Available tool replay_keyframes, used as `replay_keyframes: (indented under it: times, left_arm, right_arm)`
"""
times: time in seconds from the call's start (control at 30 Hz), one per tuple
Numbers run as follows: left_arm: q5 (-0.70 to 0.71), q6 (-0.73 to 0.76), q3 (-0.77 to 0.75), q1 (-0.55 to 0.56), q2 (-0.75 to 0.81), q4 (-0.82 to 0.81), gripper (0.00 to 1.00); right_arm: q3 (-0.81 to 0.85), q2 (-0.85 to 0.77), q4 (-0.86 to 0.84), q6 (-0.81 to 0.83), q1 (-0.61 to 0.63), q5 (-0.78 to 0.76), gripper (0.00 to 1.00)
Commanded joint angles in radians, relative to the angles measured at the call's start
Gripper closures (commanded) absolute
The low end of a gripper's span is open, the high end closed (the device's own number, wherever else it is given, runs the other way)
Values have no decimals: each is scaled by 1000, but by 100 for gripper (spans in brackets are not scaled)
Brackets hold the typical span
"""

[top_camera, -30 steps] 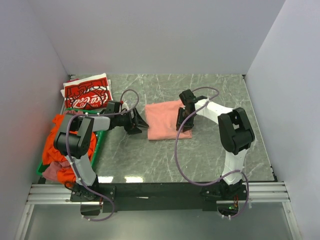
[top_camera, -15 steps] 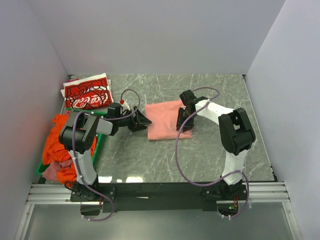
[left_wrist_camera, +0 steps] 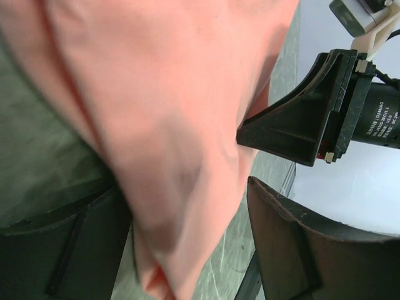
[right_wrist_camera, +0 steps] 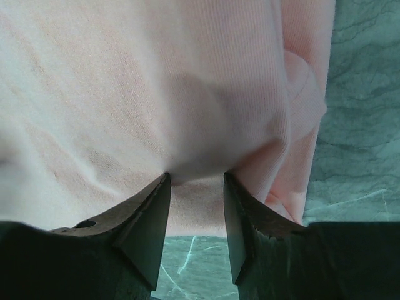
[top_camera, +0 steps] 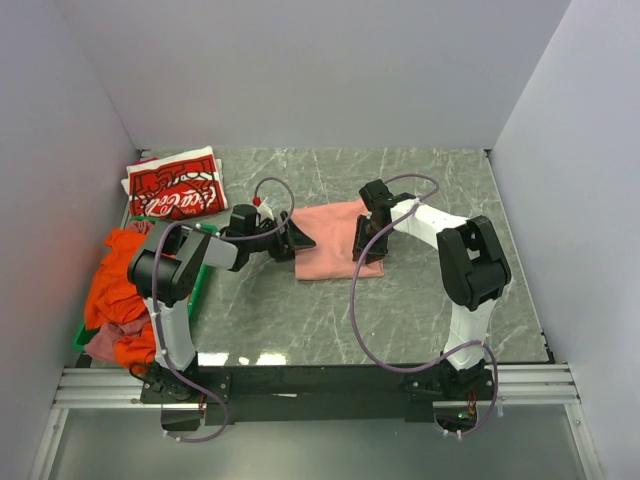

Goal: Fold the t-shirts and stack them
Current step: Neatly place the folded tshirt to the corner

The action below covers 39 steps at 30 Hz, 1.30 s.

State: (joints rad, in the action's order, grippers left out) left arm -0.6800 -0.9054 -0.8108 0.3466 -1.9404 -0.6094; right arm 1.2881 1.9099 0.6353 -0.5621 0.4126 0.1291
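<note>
The salmon-pink t-shirt (top_camera: 325, 240) lies folded on the table's middle. My left gripper (top_camera: 303, 240) is at its left edge, jaws wide open, and in the left wrist view the pink cloth (left_wrist_camera: 162, 112) runs between the two fingers. My right gripper (top_camera: 367, 246) is at the shirt's right edge, its fingers (right_wrist_camera: 150, 225) part open on the fabric (right_wrist_camera: 194, 187). The red Coca-Cola t-shirt (top_camera: 175, 190) lies folded at the back left. An orange t-shirt (top_camera: 108, 285) and a mauve one (top_camera: 103, 343) are heaped in the crate.
The green crate (top_camera: 200, 285) stands along the left wall, close to the left arm's elbow. Grey walls close in the marble table (top_camera: 440, 300) on three sides. The right arm's cable loops over the table in front of the pink shirt.
My left gripper has slid right across the table until its open jaws reached the pink shirt's left edge. The right gripper and the shirt have stayed put.
</note>
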Motion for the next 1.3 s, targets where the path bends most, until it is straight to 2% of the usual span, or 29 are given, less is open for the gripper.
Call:
replay_keyframes:
  times: [0.0, 0.3, 0.5, 0.6, 0.63, 0.7, 0.73, 0.87, 0.97, 1.07, 1.17, 1.2, 1.27]
  left_arm:
    - [60, 17, -5, 38, -75, 102, 22]
    - [33, 6, -119, 101, -155, 149, 27]
    - [27, 34, -191, 135, -193, 232, 36]
    - [54, 71, -241, 137, -213, 340, 58]
    - [78, 86, -260, 137, -218, 397, 78]
    - [155, 147, -327, 135, -223, 494, 98]
    - [184, 192, -352, 132, -223, 596, 100]
    - [284, 301, -500, 103, -230, 830, 100]
    - [335, 405, -660, 59, -261, 1034, 100]
    - [401, 525, -885, 12, -308, 1240, 100]
    - [506, 635, -1014, -29, -356, 1412, 100]
    - [542, 657, -1081, -37, -362, 1436, 100]
    - [606, 698, -1117, -63, -353, 1455, 100]
  right_arm:
    - [4, -5, 32, 10, -5, -9, 53]
    - [13, 12, 30, 2, -5, 1, 53]
    - [25, 21, 27, -7, -5, 10, 53]
    - [37, 28, 29, -9, -3, 14, 53]
    - [42, 29, 30, -9, -3, 15, 53]
    - [60, 35, 38, -9, -3, 20, 53]
    - [66, 35, 43, -7, -3, 21, 53]
    - [99, 32, 75, 8, -3, 11, 52]
    - [129, 26, 113, 25, -5, -16, 49]
    - [154, 5, 148, 34, -5, -40, 47]
    - [154, -21, 164, 34, -6, -43, 46]
    - [148, -28, 165, 33, -6, -43, 46]
    - [143, -41, 167, 30, -8, -37, 46]
